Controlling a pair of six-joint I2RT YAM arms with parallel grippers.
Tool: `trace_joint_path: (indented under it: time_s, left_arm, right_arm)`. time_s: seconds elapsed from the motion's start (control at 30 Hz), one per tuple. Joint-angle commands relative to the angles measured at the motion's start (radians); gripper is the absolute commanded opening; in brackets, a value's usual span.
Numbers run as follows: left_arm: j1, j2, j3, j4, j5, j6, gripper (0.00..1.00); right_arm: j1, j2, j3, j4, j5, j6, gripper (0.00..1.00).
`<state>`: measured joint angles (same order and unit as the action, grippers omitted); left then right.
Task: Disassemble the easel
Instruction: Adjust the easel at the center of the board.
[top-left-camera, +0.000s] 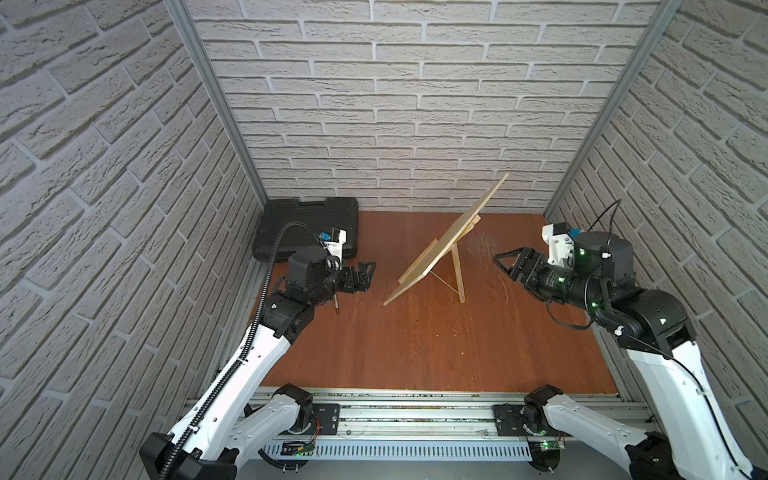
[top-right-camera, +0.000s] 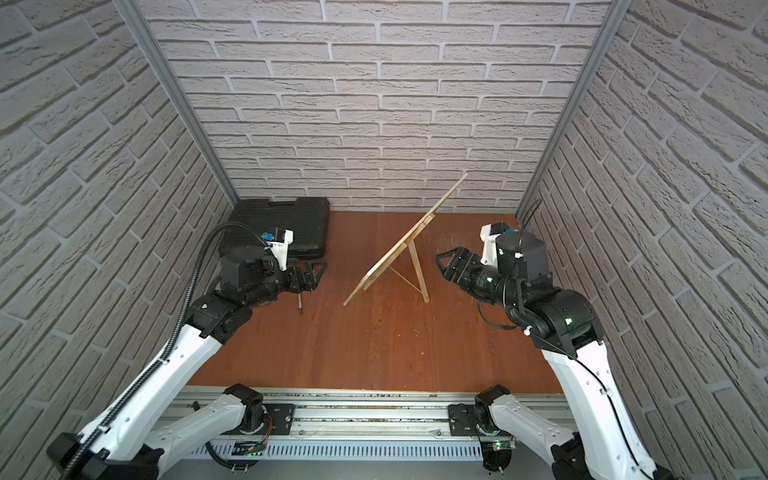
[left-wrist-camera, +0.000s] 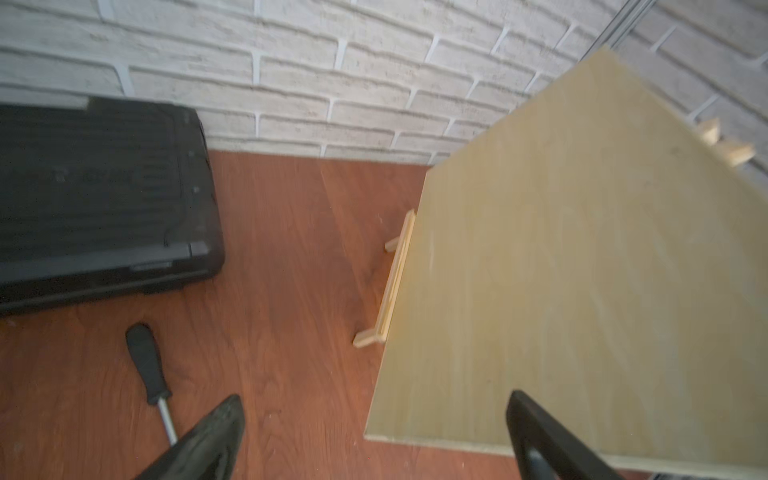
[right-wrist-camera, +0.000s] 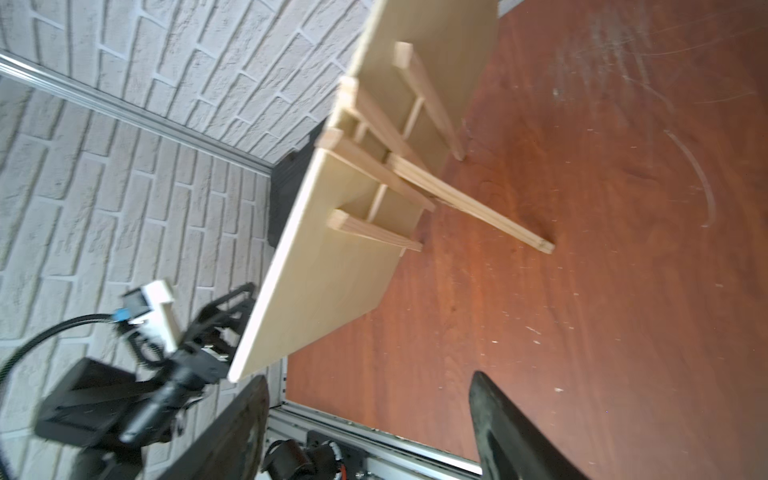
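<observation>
The easel (right-wrist-camera: 386, 166), a small light-wood slat frame, stands mid-table on its uprights and its rear leg (top-left-camera: 458, 274) (top-right-camera: 419, 270). A thin cord (top-left-camera: 444, 281) runs from the frame to that leg. A large pale plywood board (top-left-camera: 440, 245) (top-right-camera: 399, 249) (left-wrist-camera: 561, 270) leans on the easel's front and hides most of it; the front ledge (left-wrist-camera: 395, 282) shows under the board's edge. My left gripper (top-left-camera: 371, 270) (top-right-camera: 320, 270) (left-wrist-camera: 374, 399) is open, left of the board and apart from it. My right gripper (top-left-camera: 496, 259) (top-right-camera: 438, 257) (right-wrist-camera: 369, 378) is open behind the easel, touching nothing.
A black plastic tool case (top-left-camera: 307, 226) (left-wrist-camera: 95, 199) lies in the back left corner. A screwdriver (top-left-camera: 336, 305) (left-wrist-camera: 149, 365) with a black handle lies on the table under my left wrist. Brick-pattern walls close in three sides; a metal rail (top-left-camera: 415, 411) runs along the front.
</observation>
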<state>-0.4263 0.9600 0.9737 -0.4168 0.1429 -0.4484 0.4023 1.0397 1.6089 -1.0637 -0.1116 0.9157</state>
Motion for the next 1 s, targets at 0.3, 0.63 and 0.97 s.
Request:
trace_joint_path:
  time_s: [0.3, 0.63, 0.97]
  left_arm:
    - [-0.016, 0.042, -0.034, -0.099, -0.032, -0.009, 0.95]
    - [-0.026, 0.031, -0.038, -0.099, -0.030, -0.009, 0.93]
    - [-0.030, 0.029, -0.046, -0.089, -0.018, -0.024, 0.93]
  right_arm:
    - [0.344, 0.436, 0.358, -0.167, 0.302, 0.239, 0.77]
    - [0.352, 0.590, 0.456, -0.188, 0.336, 0.307, 0.65]
    - [0.328, 0.668, 0.523, -0.209, 0.357, 0.340, 0.49]
